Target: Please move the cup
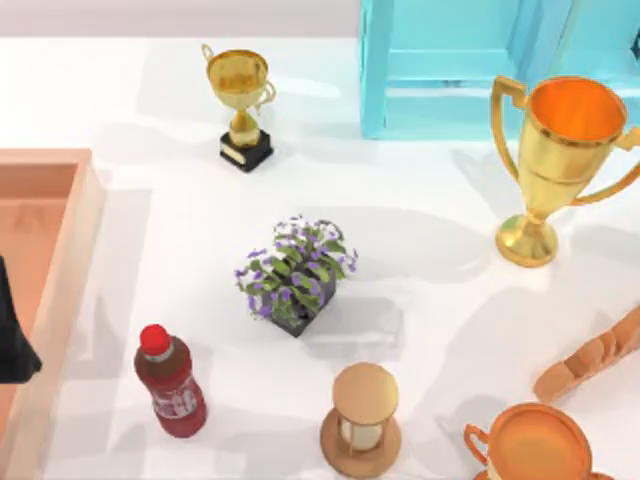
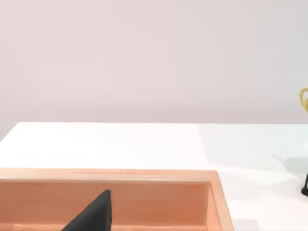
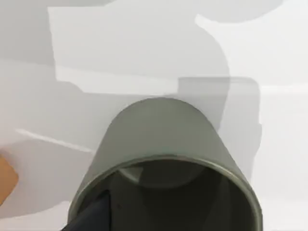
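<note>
A grey-green cup [image 3: 163,130] sits close up in the right wrist view, its open mouth toward the camera and the white table below it. One dark finger [image 3: 94,214] of my right gripper reaches inside the rim, and the gripper is shut on the cup's wall. The cup's shadow lies on the table a little apart from it. My left gripper [image 1: 12,340] is parked at the table's left edge over a wooden tray [image 1: 60,250]. One of its dark fingertips [image 2: 94,214] appears in the left wrist view.
A small gold trophy [image 1: 240,95] stands at the back, a large gold trophy [image 1: 560,160] at the right. A potted plant [image 1: 295,270], a red bottle [image 1: 172,385] and an hourglass [image 1: 362,420] occupy the middle and front. An orange trophy [image 1: 535,445], bread [image 1: 595,355] and a blue cabinet [image 1: 450,60] are on the right.
</note>
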`<state>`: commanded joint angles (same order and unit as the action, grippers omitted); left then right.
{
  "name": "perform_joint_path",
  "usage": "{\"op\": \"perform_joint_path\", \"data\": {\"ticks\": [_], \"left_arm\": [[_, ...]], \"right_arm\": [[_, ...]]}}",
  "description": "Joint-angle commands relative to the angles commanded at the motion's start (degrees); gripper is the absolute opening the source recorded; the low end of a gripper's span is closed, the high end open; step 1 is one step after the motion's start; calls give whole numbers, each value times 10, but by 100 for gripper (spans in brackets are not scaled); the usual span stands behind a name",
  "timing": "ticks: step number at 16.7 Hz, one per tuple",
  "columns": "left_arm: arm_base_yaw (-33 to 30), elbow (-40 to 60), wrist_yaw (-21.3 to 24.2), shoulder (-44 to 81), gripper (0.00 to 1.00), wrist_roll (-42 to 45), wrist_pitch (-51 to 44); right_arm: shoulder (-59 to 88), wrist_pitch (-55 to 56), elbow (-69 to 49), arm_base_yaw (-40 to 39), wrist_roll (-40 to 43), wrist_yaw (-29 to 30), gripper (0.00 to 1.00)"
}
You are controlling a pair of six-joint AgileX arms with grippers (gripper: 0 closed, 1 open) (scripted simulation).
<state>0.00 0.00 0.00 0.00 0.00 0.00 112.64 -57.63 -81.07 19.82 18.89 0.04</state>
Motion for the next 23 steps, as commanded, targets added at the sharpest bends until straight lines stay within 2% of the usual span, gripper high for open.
{"op": "perform_joint_path", "data": {"ticks": [3, 7, 20, 23], "left_arm": [[0, 0, 0, 0, 100, 0, 0], [0, 0, 0, 0, 100, 0, 0], [0, 0, 0, 0, 100, 0, 0], [0, 0, 0, 0, 100, 0, 0]], "right_arm": [[14, 49, 41, 0, 0, 0, 100], [16, 53, 45, 0, 0, 0, 100], [16, 53, 45, 0, 0, 0, 2], [16, 53, 45, 0, 0, 0, 0]]}}
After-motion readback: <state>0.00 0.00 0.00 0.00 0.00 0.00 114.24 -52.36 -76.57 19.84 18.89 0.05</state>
